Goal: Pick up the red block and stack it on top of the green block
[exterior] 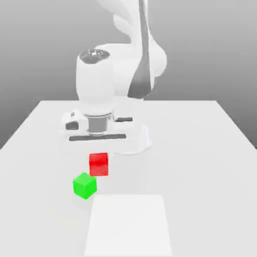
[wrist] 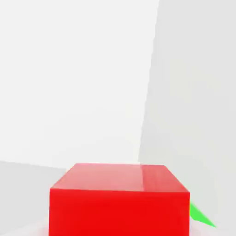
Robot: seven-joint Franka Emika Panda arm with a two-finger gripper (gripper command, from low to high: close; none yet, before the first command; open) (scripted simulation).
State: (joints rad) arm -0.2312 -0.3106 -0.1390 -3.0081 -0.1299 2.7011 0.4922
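Small matte bright-red cube [exterior: 99, 164] mid-table [exterior: 211, 150], slightly toward exterior view's left, looks lifted. Gripper [exterior: 98, 145] directly above, closed on it. Small matte bright-green cube [exterior: 84, 185] just beside, toward near edge, top bare. Judgement: pick done; carry-over, stacking remain.

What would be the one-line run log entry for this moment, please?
phase: carry | fingers: shut on small matte red cube | red cube: lifted off white table | small matte green cube: on table, nothing stacked on it
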